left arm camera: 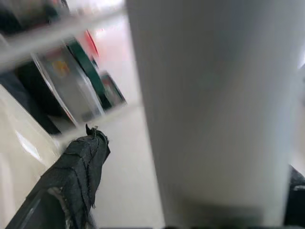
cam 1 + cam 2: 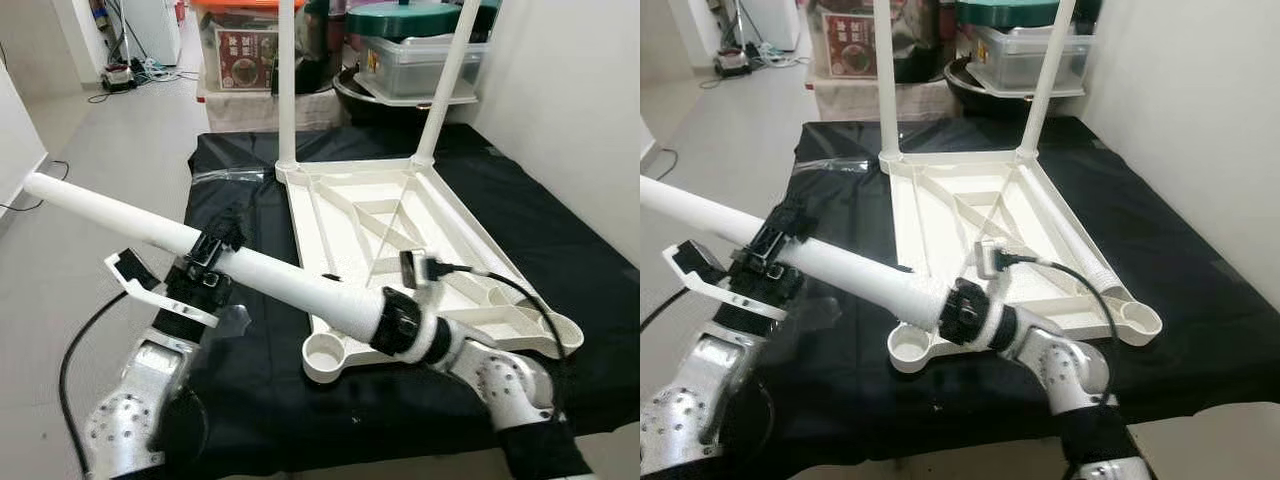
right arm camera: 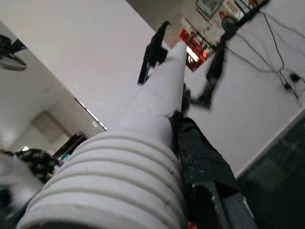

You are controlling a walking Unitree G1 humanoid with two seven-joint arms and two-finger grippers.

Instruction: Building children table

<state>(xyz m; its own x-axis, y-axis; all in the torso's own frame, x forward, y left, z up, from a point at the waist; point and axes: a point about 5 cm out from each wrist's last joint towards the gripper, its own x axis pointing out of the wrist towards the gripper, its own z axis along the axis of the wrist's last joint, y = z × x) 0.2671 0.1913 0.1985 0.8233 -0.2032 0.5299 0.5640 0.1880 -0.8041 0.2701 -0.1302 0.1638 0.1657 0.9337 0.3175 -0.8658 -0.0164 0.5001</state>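
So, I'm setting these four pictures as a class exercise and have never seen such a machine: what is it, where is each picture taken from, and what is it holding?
It is a humanoid robot with two silver arms ending in black two-fingered grippers. The two wide pictures come from cameras in its head, looking down. The other two come from cameras on its wrists, looking along the fingers.

On a black cloth on a table lies a white plastic tabletop, upside down, with two legs already standing in its far corners.

The robot holds one loose white table leg: the left gripper is open around its middle, the right gripper clamps its ribbed end, near an empty corner socket. Storage boxes stand behind.
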